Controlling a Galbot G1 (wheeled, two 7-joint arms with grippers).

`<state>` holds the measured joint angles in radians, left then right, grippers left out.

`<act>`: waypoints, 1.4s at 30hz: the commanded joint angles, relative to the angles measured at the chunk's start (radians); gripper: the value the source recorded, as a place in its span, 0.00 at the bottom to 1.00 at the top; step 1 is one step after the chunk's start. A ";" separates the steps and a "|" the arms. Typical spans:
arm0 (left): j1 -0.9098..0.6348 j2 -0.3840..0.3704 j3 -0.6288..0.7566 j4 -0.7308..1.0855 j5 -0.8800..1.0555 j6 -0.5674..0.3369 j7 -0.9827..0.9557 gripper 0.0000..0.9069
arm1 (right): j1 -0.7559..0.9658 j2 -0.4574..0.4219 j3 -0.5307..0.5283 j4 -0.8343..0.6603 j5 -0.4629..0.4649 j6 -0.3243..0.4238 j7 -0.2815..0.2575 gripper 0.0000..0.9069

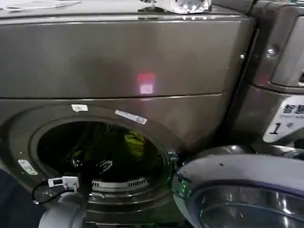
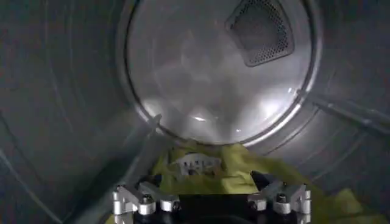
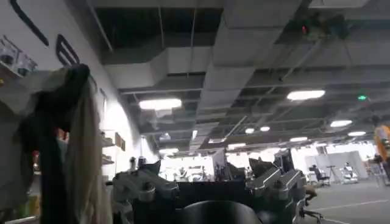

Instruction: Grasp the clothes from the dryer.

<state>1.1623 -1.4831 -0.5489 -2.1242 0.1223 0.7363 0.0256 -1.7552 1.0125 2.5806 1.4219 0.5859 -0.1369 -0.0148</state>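
Left wrist view: left hand [image 2: 210, 182] spread open above clothes [image 2: 244, 173] inside dryer [image 1: 118, 61].

Two front-loading machines are standing side by side: one dryer [image 1: 118, 61] with its porthole open on the left, and one neighbouring machine [image 1: 280, 71] on the right. One bundle of yellow-green clothes [image 2: 237, 173] is lying inside the drum, bearing one white patch [image 2: 196, 163]. One pink-red light [image 1: 146, 81] is glowing on the dryer's front. One perforated vent [image 2: 261, 30] is showing on the drum's far wall. One open door [image 1: 242, 190] is hanging at near right.
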 commanded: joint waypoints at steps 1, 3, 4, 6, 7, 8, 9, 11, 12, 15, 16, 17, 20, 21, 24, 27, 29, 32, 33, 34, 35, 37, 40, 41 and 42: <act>-0.275 -0.008 -0.001 0.371 0.093 -0.206 -0.001 1.00 | -0.007 -0.006 0.007 -0.008 0.002 0.002 0.000 1.00; -0.334 -0.011 0.001 0.428 0.096 -0.226 -0.009 1.00 | -0.009 -0.008 0.010 -0.010 0.002 0.001 0.000 1.00; -0.361 -0.012 -0.001 0.455 0.091 -0.234 -0.003 1.00 | -0.010 -0.008 0.011 -0.011 0.002 0.001 -0.001 1.00; -0.408 -0.010 0.003 0.525 0.091 -0.260 0.005 1.00 | -0.011 -0.009 0.010 -0.010 0.002 0.001 -0.001 1.00; -0.429 -0.012 0.003 0.544 0.091 -0.262 0.007 1.00 | -0.010 -0.009 0.009 -0.010 0.001 0.001 -0.001 1.00; -0.444 -0.017 0.001 0.584 0.097 -0.268 0.008 1.00 | -0.009 -0.008 0.007 -0.009 0.002 0.001 -0.001 1.00; -0.467 -0.020 -0.001 0.604 0.099 -0.275 0.005 1.00 | -0.008 -0.008 0.005 -0.006 0.001 0.000 -0.001 1.00; -0.496 -0.025 -0.008 0.652 0.098 -0.285 0.001 1.00 | -0.006 -0.009 0.002 -0.003 0.001 0.000 0.000 1.00; -0.506 -0.024 -0.010 0.685 0.094 -0.290 0.001 1.00 | -0.005 -0.009 0.001 -0.002 0.001 0.000 0.000 1.00; -0.540 -0.024 -0.012 0.749 0.084 -0.305 0.003 1.00 | -0.006 -0.012 0.002 -0.002 0.001 0.000 -0.001 1.00; -0.550 -0.024 -0.012 0.767 0.088 -0.311 0.002 1.00 | -0.006 -0.013 0.001 -0.003 0.001 0.001 -0.001 1.00; -0.555 -0.025 -0.011 0.778 0.092 -0.316 0.005 1.00 | -0.005 -0.013 0.000 -0.005 0.001 0.002 -0.001 1.00; -0.578 -0.027 -0.004 0.826 0.112 -0.339 0.017 1.00 | 0.000 -0.011 -0.008 -0.003 0.000 0.003 -0.001 1.00; -0.595 -0.029 -0.003 0.851 0.156 -0.345 0.027 1.00 | 0.001 -0.010 -0.009 -0.001 -0.001 0.002 -0.001 1.00; -0.659 -0.045 -0.009 0.933 0.382 -0.332 0.091 1.00 | 0.000 -0.010 -0.014 0.004 -0.002 0.003 -0.002 1.00; -0.722 -0.047 -0.016 0.991 0.759 -0.371 0.293 1.00 | 0.003 -0.006 -0.019 0.014 -0.002 0.002 -0.001 1.00; -0.746 -0.047 -0.023 1.011 0.970 -0.440 0.462 1.00 | 0.003 -0.005 -0.021 0.015 -0.002 0.002 -0.001 1.00; -0.766 -0.043 -0.025 1.021 1.200 -0.605 0.679 1.00 | 0.000 -0.006 -0.021 0.013 -0.002 0.003 -0.002 1.00; -0.767 -0.042 -0.024 1.019 1.250 -0.644 0.733 1.00 | 0.000 -0.006 -0.022 0.013 -0.002 0.003 -0.002 1.00; -0.767 -0.041 -0.022 1.017 1.286 -0.687 0.770 1.00 | 0.000 -0.006 -0.023 0.015 -0.002 0.004 -0.002 1.00; -0.770 -0.042 -0.022 1.009 1.332 -0.733 0.822 1.00 | 0.000 -0.006 -0.024 0.015 -0.002 0.004 -0.002 1.00; -0.779 -0.042 -0.018 1.008 1.371 -0.783 0.894 1.00 | -0.001 -0.006 -0.027 0.014 -0.002 0.005 -0.002 1.00; -0.806 -0.047 -0.017 1.027 1.441 -0.828 0.975 1.00 | -0.001 -0.007 -0.029 0.014 -0.002 0.005 -0.002 1.00; -0.819 -0.048 -0.019 1.032 1.453 -0.843 1.022 1.00 | -0.002 -0.008 -0.030 0.014 -0.002 0.006 -0.002 1.00; -0.826 -0.048 -0.019 1.042 1.472 -0.844 1.045 1.00 | -0.001 -0.008 -0.030 0.015 -0.002 0.006 -0.002 1.00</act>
<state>0.4243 -1.5292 -0.5657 -1.1614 1.1456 0.1258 0.6349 -1.7570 1.0048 2.5520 1.4332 0.5837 -0.1312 -0.0165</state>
